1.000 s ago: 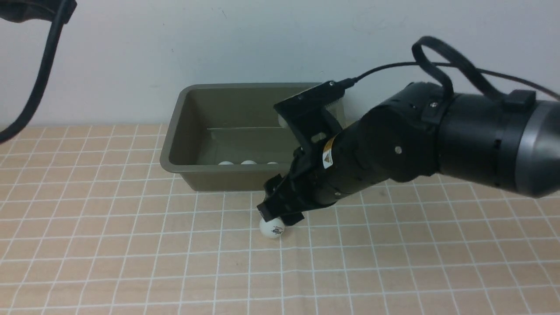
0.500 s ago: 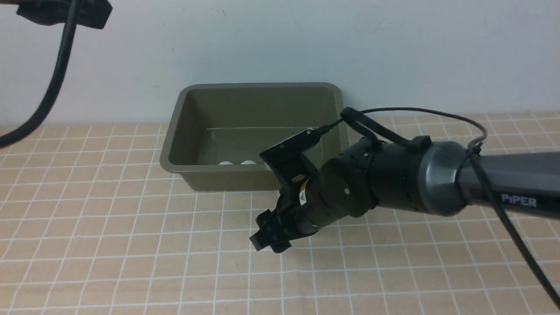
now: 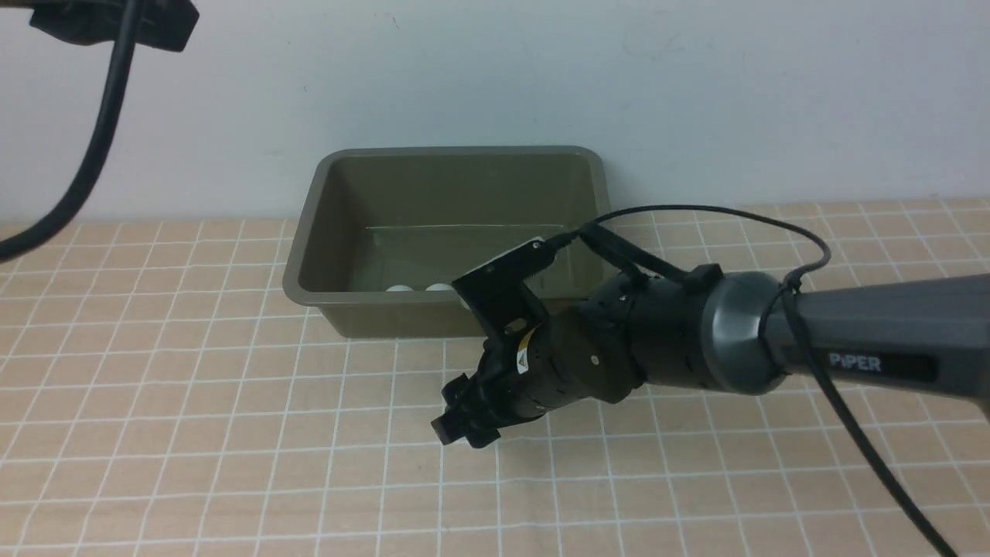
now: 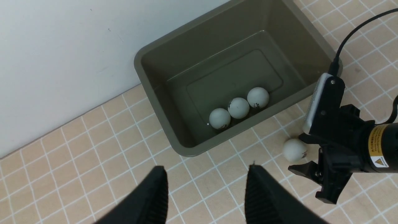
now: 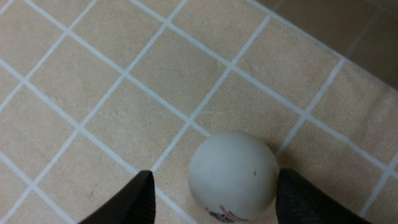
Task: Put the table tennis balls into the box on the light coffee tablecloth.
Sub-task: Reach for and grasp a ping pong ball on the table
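Observation:
The olive-green box [image 3: 309,232] stands at the back of the light coffee tablecloth [image 3: 193,402]. The left wrist view shows three table tennis balls [image 4: 238,108] in a row inside the box [image 4: 155,53]. The front view shows two of them [image 3: 438,288] over the near wall. The fourth ball [image 4: 293,150] lies on the cloth just in front of the box. My right gripper [image 3: 456,410] is low over the cloth, open, with its jaws on either side of this ball [image 5: 233,174]. One finger [image 5: 298,199] touches the ball. My left gripper [image 4: 205,168] is open and empty, high above the cloth.
The white wall [image 3: 495,77] rises directly behind the box. The left arm's cable [image 3: 93,155] hangs at the upper left of the front view. The right arm [image 3: 773,340] stretches across the right half of the cloth, and its cable [image 3: 696,209] loops over it.
My right arm has dropped lower and moved its gripper down around the ball on the cloth. The ball is now hidden behind the gripper in the front view.

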